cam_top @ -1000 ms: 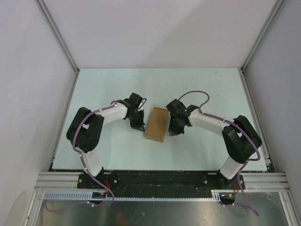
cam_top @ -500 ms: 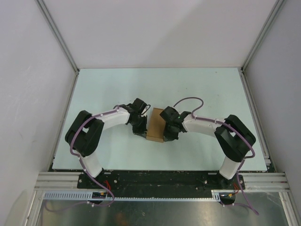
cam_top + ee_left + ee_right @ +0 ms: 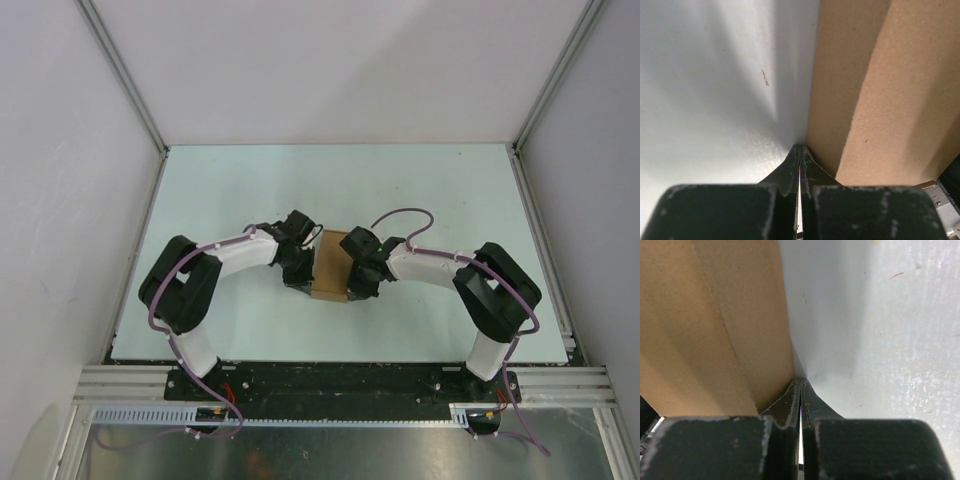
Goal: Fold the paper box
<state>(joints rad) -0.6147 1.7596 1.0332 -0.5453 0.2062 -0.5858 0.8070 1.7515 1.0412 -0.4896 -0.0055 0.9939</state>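
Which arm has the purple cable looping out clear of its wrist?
The right arm: its purple cable arcs out in an open loop on the far side of the wrist. On the left arm the cable hugs the white link.

A second ago the left gripper [image 3: 299, 268] and the right gripper [image 3: 361, 274] stood clear of the paper box [image 3: 331, 262], with bare table [image 3: 240, 190] showing in the gaps. Since then the left one has slid toward the tabletop's right edge and the right one toward its left edge, and each now presses a long side of the box. From above the box looks narrower (most of the closing came in the first half second).
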